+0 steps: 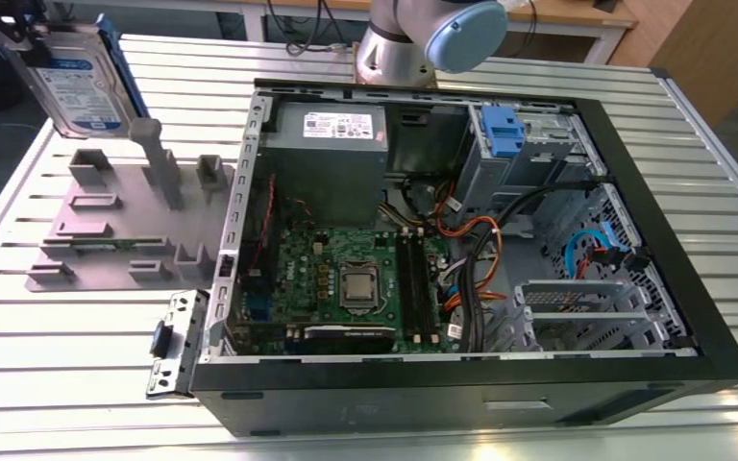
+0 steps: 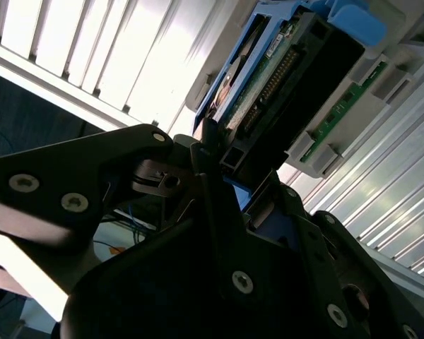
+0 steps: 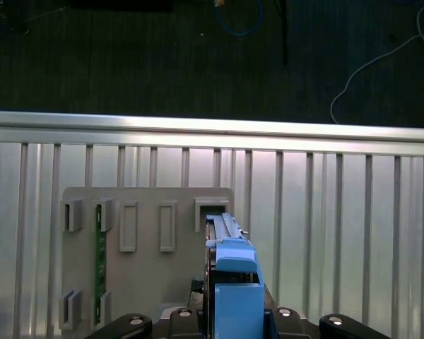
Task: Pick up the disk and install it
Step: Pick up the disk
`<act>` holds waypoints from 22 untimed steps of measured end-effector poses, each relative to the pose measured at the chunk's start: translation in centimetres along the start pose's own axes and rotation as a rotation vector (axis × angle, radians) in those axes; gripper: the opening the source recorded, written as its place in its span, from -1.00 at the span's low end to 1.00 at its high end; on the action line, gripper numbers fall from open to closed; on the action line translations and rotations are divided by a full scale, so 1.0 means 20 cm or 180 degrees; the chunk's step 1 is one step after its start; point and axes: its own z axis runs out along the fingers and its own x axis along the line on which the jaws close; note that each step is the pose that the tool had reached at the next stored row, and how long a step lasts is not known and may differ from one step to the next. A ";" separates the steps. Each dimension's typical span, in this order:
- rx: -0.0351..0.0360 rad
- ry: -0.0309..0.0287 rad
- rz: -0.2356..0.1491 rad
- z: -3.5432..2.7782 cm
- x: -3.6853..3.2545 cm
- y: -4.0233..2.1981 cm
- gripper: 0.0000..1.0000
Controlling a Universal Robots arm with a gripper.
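- The tool [image 2: 230, 169] is clamped on the disk [image 1: 77, 84]: in the second wrist view its dark fingers [image 2: 205, 162] press against the drive's end, and the green circuit board on the drive's underside shows.
- In the upper left of the exterior view, the disk hangs clear of the tabletop [image 1: 715, 173]. It is tilted, with its white-and-blue label facing the camera and its blue frame along the edge.
- The grey stand [image 1: 126, 226] sits directly below the disk in that frame. Its upright posts rise toward the drive without touching it.
- In the first wrist view the disk appears edge-on over the stand, just beside an open slot. A green strip [image 3: 97, 261] stands in another slot, well apart.
- The open computer case [image 1: 472, 379] fills the centre and right of the exterior view, with the stand just beside its left wall.
- Inside the case, a blue bracket [image 1: 503, 130] sits in the upper right bay, and loose cables [image 1: 472, 259] cross below it.
- A small metal plate [image 1: 174, 341] lies at the lower left, against the case corner.
- The arm's base [image 1: 407, 48] stands at the top centre, behind the case.
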 end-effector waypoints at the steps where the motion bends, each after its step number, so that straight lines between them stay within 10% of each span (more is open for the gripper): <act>1: 0.0000 -0.0001 0.0000 -0.002 0.000 0.000 -0.27; 22: 0.0000 -0.0012 0.0000 -0.036 -0.002 0.000 -0.27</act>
